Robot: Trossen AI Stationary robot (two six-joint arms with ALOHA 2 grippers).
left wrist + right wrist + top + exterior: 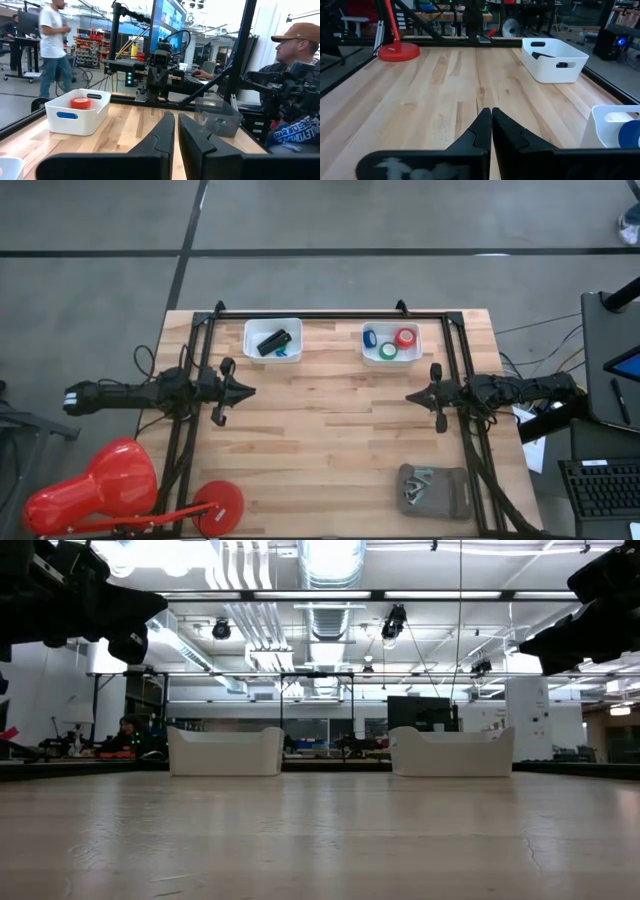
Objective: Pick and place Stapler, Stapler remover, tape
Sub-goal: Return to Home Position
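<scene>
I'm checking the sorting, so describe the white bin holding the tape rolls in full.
The white bin is a rectangular open-topped tub, plastic by its look, with rounded corners and handle slots in its end walls. It stands upright on the wooden table at the far edge, right of the other bin. Inside lie a blue tape roll, a red tape roll and a green tape roll. The left gripper and right gripper hang clear of it.

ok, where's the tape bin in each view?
High: tape bin at the table's far edge, right of centre.
Low: right of centre, contents hidden.
Left wrist: ahead across the table, red roll inside.
Right wrist: close by, partly cut off, blue roll showing.
Shared landmark: stapler bin beside it, also in low and right wrist.
</scene>
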